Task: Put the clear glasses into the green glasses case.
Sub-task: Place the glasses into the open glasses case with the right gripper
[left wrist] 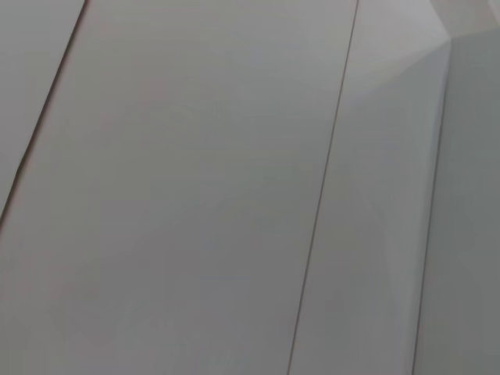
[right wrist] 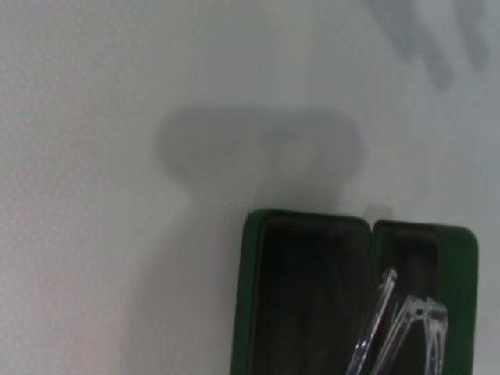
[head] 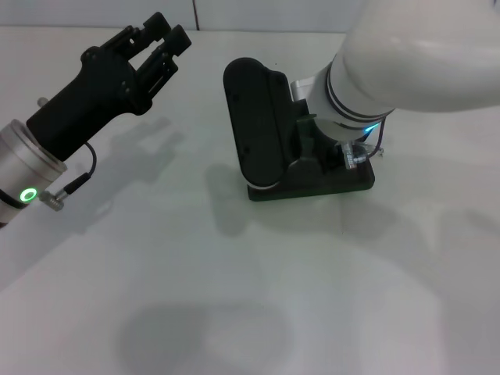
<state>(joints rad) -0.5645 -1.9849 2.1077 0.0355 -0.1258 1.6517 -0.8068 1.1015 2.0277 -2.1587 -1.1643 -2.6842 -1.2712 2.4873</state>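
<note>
The green glasses case (head: 312,178) lies open on the white table in the head view. My right arm (head: 367,78) reaches down over the case and hides its own gripper. A bit of the clear glasses (head: 355,154) shows just below the wrist, over the case's right end. In the right wrist view the clear glasses (right wrist: 402,328) hang above the open case (right wrist: 305,297) with its dark lining. My left gripper (head: 166,33) is raised at the far left, open and holding nothing.
The white table (head: 234,297) spreads out around the case. The left wrist view shows only a pale panelled wall (left wrist: 234,187).
</note>
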